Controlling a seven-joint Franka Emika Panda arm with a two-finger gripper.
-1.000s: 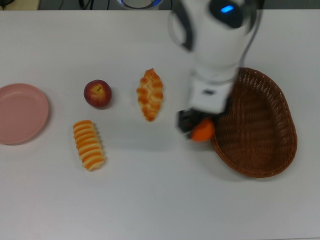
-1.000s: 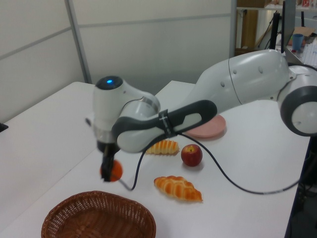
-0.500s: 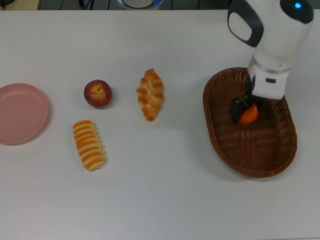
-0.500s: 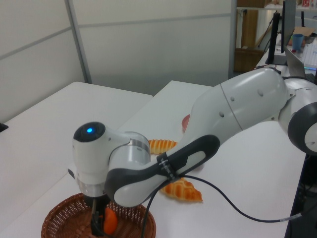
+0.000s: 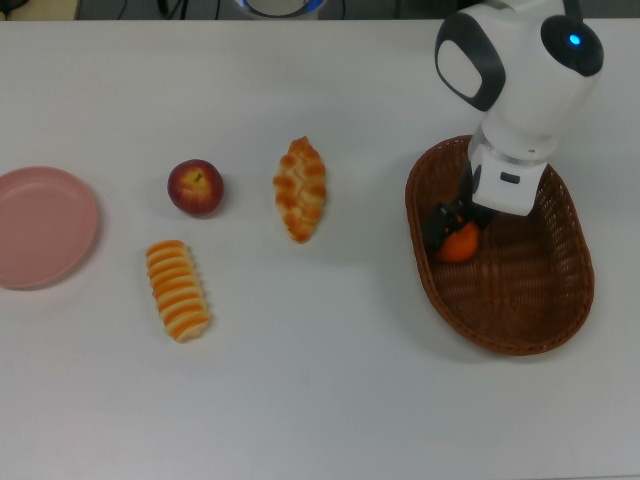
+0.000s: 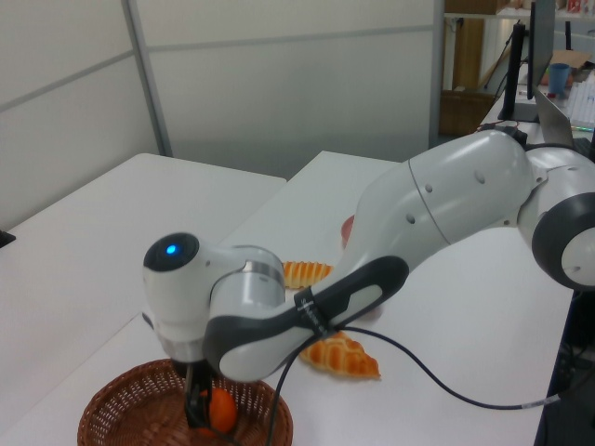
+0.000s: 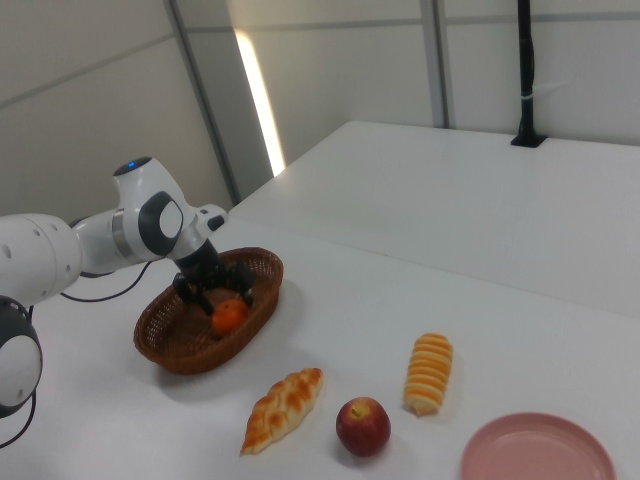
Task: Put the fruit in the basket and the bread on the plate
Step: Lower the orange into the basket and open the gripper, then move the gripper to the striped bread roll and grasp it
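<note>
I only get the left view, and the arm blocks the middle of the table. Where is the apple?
Observer: The apple sits on the table; in the top view it lies between the pink plate and the braided roll, touching neither.
Operator: Anything on that plate? I see just a sliver.
Observer: Nothing; the right view shows it bare.
Operator: And the striped roll's far end?
Observer: The striped roll lies flat on the table, clear of the plate and the apple.

A plain white table [image 5: 330,400] carries a brown oval wicker basket [image 5: 530,310] (right of the top view), a dark red apple [image 5: 195,187], a braided golden roll [image 5: 300,189], a striped ridged roll [image 5: 177,289] and a round pink plate [image 5: 40,226].
</note>
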